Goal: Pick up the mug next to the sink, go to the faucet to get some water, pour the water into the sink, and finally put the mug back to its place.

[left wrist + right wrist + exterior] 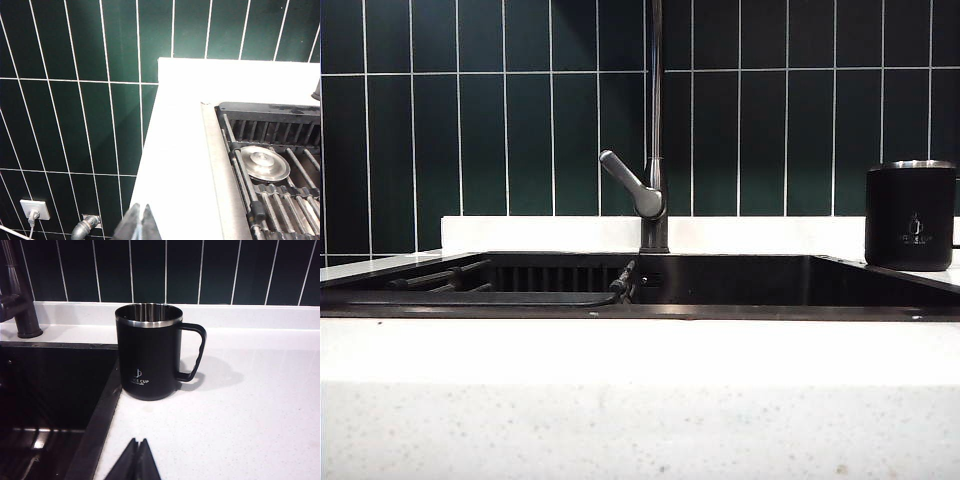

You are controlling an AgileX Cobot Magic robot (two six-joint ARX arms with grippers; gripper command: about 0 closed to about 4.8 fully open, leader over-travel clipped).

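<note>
we see the white worktop [640, 400] framing the black sink [740, 285], with the faucet [655, 130] upright behind the basin. the mug [149, 352] stands upright on the worktop just beside the sink's corner. smallest, the left gripper [141, 224] and right gripper [138, 460] hover with jaws closed, holding nothing.

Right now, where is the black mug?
The black mug stands upright on the white countertop at the exterior view's right edge, beside the sink's right rim, right of the faucet, with neither gripper touching it.
</note>
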